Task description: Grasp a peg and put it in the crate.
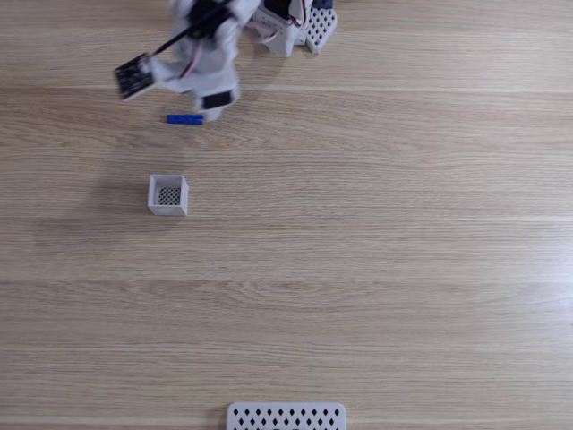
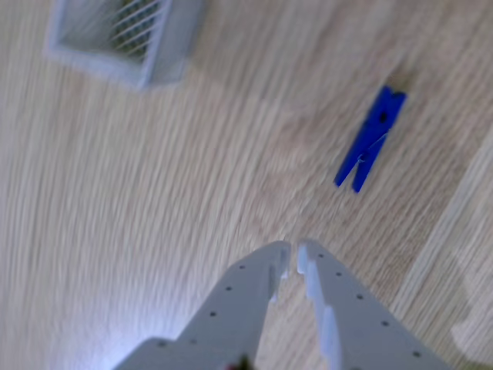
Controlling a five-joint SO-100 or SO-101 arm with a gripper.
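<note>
Pincer [image 2: 294, 254]: tips pressed nearly together, holding nothing, above bare surface [image 1: 376, 251].
Peg [image 2: 370, 140]: blue, flat on the surface, up-right of the pincer tips, apart.
Crate [image 2: 123, 38]: upper left, upright, apart from peg.

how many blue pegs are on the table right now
1. The peg lies on the wooden table above the crate in the fixed view, beside the arm. In the other view it sits right of the gripper, untouched.

Tool [image 2: 294, 253] nearly closed, empty; peg [image 2: 370, 140] apart; crate [image 2: 123, 37] beyond.
</note>
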